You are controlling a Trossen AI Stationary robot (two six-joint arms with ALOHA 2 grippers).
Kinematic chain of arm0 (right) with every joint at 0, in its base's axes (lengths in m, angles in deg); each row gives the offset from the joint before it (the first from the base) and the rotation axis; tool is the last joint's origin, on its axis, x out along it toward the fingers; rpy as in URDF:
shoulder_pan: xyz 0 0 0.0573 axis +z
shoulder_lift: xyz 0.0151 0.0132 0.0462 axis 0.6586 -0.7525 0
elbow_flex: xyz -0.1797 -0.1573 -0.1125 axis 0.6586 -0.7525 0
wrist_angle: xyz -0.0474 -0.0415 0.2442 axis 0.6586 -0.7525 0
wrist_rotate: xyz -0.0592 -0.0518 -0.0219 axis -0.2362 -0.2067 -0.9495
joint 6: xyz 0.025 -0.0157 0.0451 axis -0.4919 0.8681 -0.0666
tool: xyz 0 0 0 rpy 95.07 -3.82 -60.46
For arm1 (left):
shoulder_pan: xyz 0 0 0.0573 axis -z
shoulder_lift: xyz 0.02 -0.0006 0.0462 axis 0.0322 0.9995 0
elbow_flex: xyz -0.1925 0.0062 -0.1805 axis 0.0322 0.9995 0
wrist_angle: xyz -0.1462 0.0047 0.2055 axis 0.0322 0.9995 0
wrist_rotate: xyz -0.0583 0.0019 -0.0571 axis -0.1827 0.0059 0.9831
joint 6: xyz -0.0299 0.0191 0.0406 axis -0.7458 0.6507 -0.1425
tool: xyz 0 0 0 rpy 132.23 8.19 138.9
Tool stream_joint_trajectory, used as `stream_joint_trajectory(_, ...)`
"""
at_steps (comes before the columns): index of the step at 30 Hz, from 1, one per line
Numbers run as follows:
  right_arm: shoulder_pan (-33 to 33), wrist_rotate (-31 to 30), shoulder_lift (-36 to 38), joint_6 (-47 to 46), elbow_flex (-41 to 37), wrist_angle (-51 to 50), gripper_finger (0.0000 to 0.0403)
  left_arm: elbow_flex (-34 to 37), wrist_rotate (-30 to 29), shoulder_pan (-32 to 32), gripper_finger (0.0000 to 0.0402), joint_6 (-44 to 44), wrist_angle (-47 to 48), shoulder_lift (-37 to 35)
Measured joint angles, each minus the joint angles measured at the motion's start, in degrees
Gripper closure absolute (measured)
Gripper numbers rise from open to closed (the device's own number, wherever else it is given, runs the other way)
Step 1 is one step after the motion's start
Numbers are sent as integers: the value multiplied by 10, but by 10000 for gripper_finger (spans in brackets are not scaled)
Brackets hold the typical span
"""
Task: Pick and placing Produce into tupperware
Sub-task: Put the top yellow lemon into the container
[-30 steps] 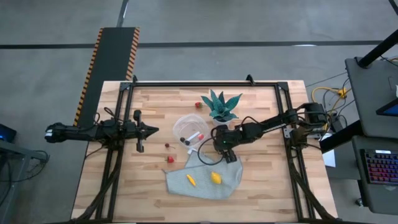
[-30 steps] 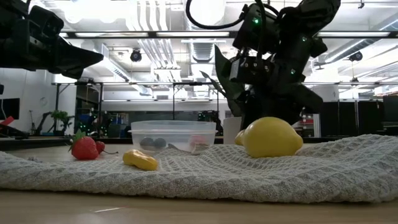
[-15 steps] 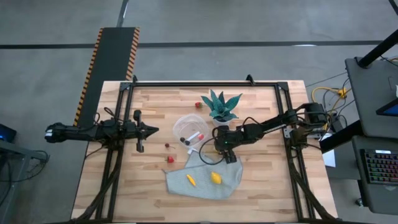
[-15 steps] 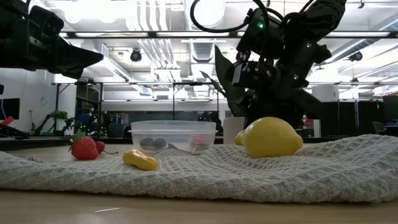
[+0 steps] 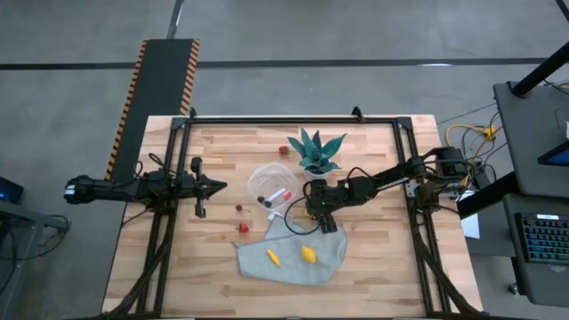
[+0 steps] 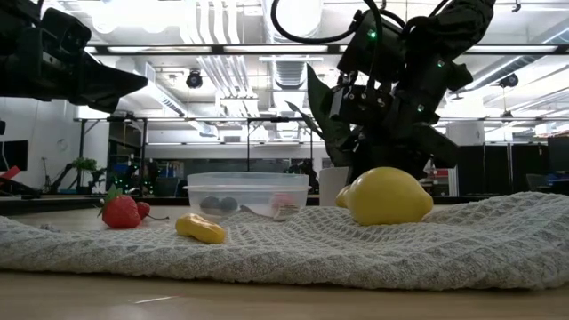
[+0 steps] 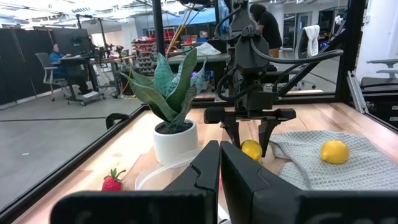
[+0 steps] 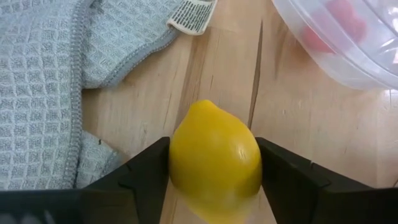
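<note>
My right gripper point(image 5: 313, 212) stands between the clear round tupperware point(image 5: 273, 185) and the grey cloth point(image 5: 293, 253), closing on a small yellow lemon point(image 8: 214, 162). The tupperware holds a red piece and dark round ones point(image 6: 219, 204). Two more yellow pieces point(image 5: 308, 254) point(image 5: 274, 258) lie on the cloth. Red berries point(image 5: 244, 228) point(image 5: 238, 208) rest on the wood left of the cloth, and another point(image 5: 284, 149) lies by the teal potted plant point(image 5: 317, 151). My left gripper point(image 5: 222, 186) hovers shut at the table's left, away from everything. My right gripper is closing on the lemon across its widest middle point(image 8: 180, 168), one finger point(image 8: 146, 171) on each long side. The fingers come from above, pointing down. In the left wrist view the lemon point(image 7: 251, 150) sits low between the fingertips at table level; whether it is lifted clear, I cannot tell.
The potted plant point(image 7: 174, 134) stands just behind the tupperware, close to my right arm. The cloth's edge and its label point(image 8: 193, 15) lie right beside the lemon. Bare wood stretches along the table's left and near sides. People sit and stand in the room beyond.
My right gripper has closed further on the lemon beside the cloth. The produce, cloth and tupperware stay where they were.
</note>
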Motion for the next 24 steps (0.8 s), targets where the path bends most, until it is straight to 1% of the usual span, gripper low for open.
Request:
stream_joint_trajectory(6,0,0,0,-15,0,1,198,0,0,0,402,0,0,0)
stream_joint_trajectory(16,1,0,0,-50,0,2,202,0,0,0,402,0,0,0)
stream_joint_trajectory(24,23,2,0,-60,19,1,204,0,0,0,402,0,0,0)
